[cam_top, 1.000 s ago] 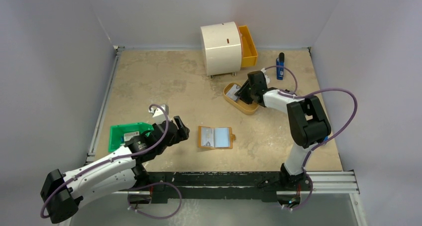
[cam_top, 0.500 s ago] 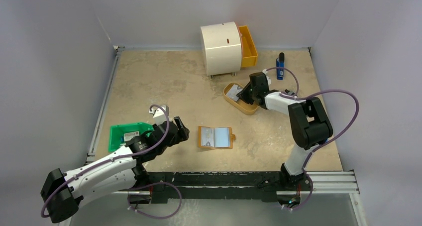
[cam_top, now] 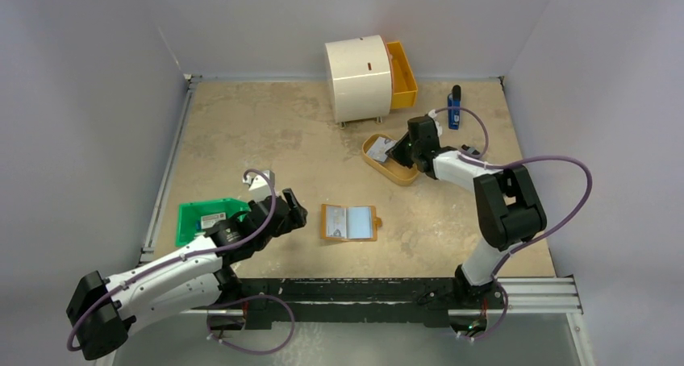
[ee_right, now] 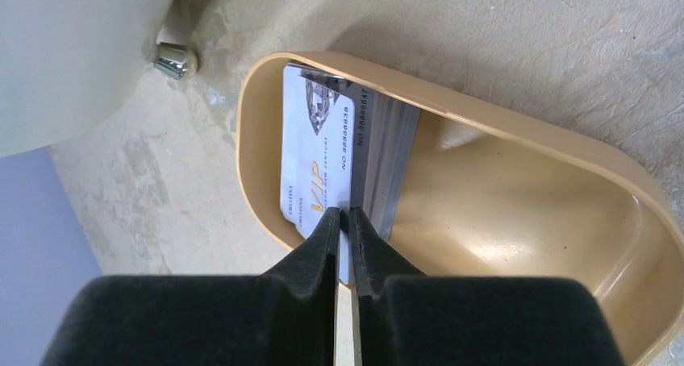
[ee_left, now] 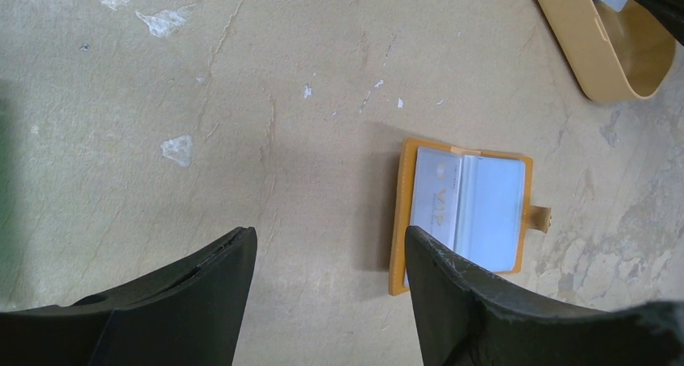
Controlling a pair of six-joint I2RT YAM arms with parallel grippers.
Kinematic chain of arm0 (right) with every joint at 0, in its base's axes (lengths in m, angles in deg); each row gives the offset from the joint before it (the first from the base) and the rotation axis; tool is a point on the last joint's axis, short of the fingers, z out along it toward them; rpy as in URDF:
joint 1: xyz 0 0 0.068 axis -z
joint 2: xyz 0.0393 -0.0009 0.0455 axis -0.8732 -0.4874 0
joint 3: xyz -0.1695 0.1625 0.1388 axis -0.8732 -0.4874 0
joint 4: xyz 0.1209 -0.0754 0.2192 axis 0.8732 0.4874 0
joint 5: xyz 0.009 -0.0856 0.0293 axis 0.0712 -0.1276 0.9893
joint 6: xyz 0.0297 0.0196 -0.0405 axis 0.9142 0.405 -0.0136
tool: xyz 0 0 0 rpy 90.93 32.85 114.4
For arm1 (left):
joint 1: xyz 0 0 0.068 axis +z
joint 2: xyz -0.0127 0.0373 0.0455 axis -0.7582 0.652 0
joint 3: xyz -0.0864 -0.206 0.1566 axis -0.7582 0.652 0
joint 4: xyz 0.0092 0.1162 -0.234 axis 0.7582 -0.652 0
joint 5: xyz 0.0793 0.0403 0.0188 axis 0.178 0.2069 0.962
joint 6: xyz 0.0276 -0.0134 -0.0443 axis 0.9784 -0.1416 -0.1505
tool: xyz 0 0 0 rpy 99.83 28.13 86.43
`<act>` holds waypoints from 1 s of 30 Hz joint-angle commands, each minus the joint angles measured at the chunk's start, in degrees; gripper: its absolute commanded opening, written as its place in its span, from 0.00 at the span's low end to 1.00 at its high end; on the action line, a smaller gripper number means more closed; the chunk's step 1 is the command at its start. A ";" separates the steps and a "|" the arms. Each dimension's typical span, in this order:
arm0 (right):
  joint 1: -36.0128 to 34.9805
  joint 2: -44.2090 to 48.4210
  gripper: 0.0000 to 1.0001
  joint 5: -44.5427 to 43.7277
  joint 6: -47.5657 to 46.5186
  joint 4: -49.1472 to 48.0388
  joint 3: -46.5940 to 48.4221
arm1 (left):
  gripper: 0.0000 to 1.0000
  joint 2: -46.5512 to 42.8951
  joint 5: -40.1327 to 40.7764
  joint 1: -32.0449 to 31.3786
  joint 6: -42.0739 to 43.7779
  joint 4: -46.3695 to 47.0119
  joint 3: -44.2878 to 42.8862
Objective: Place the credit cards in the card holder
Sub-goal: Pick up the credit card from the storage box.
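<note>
Right wrist view shows the right gripper (ee_right: 345, 214) pinching a card (ee_right: 319, 164) in the tan tray (ee_right: 524, 132); the top view hides this grip. The left gripper (ee_left: 327, 235) is spread near the card holder (ee_left: 397, 221).

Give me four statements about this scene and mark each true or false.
1. The right pincer is shut on a credit card in the tan tray. True.
2. The left pincer holds a card. False: it is open and empty.
3. The card holder lies open on the table. True.
4. The orange drawer is shut. False: it stands pulled out.
</note>
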 commanded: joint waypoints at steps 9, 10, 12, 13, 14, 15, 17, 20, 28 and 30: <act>0.31 5.02 0.00 1.40 -1.79 0.25 -0.04 | 0.67 1.29 -0.27 0.25 -0.68 3.88 -0.01; 0.35 5.06 0.00 1.54 -1.80 0.22 0.06 | 0.67 1.31 -0.30 0.21 -0.74 3.89 0.00; 0.32 5.31 0.00 1.56 -1.66 0.13 0.37 | 0.67 1.31 -0.31 0.24 -0.72 3.95 0.00; 0.31 5.49 0.00 1.56 -1.53 0.04 0.47 | 0.67 1.26 -0.31 0.25 -0.68 3.92 -0.04; 0.35 5.80 0.00 1.56 -1.43 0.04 0.58 | 0.66 1.11 -0.23 0.25 -0.67 3.88 -0.14; 0.31 6.20 0.00 1.56 -1.29 0.10 0.67 | 0.66 1.01 -0.15 0.25 -0.57 3.71 -0.15; 0.31 7.14 0.00 1.56 -1.15 0.39 0.97 | 0.66 0.80 0.22 0.25 -0.39 3.32 -0.45; 0.31 8.43 0.00 1.56 -1.24 2.18 1.94 | 0.67 0.70 0.56 0.25 -0.17 2.89 -0.86; 0.31 14.20 0.00 1.50 -1.09 8.84 3.20 | 0.66 0.51 1.95 0.25 0.46 1.45 -2.49; 0.31 17.92 0.00 3.35 -0.75 10.75 2.25 | 0.65 -0.53 3.89 0.25 0.06 -0.73 -3.28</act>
